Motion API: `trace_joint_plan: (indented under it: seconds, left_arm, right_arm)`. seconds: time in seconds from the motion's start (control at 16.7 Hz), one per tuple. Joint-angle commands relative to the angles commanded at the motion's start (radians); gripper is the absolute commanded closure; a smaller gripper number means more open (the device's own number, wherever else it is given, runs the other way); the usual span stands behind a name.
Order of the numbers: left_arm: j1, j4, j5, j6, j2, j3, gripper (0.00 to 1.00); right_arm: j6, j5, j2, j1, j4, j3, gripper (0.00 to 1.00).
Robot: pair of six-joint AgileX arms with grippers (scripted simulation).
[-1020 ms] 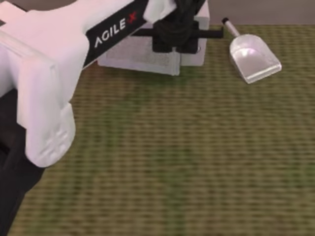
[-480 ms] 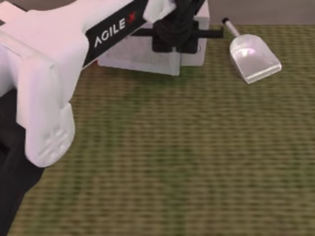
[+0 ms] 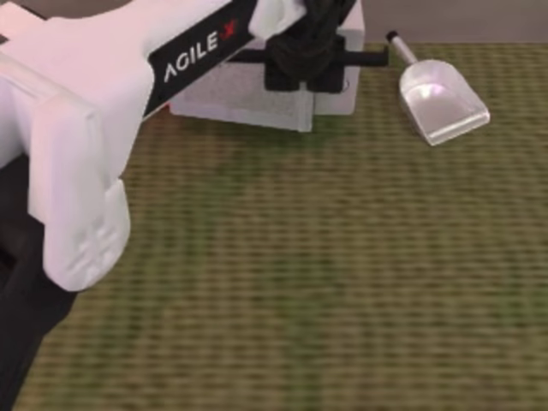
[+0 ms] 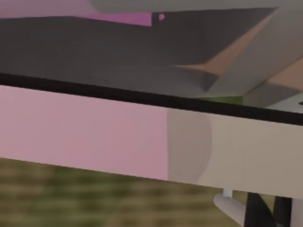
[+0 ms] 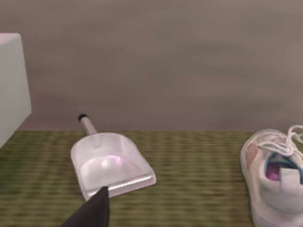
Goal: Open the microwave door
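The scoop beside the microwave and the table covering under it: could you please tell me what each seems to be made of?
The scoop looks like clear or frosted plastic: pale, glossy, with a pinkish highlight in its bowl and a dark-tipped handle. The table covering looks like a woven mat or coarse fabric, matte green-brown with fine ribbed rows. Both are rendered, so this is only a reading of appearance.

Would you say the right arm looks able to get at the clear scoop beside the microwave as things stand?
Probably yes. In the right wrist view the scoop lies just beyond the right end effector on open mat, with nothing between them; the shoe sits off to one side.
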Motion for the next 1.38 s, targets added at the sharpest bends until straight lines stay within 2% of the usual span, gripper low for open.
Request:
trace_joint_plan:
  seconds: [0.42,0.84,1.38]
  left_arm:
    - [-0.007,0.013,0.005,0.007,-0.007,-0.018,1.0]
    - [0.008,0.125,0.046,0.098,-0.131,-0.233,1.0]
    - [0.009,0.128,0.048,0.101,-0.135,-0.238,1.0]
  right_arm:
    - [0.0,0.0,0.0,0.0,0.0,0.0,0.0]
    - [0.0,0.0,0.0,0.0,0.0,0.0,0.0]
    - [0.0,0.0,0.0,0.0,0.0,0.0,0.0]
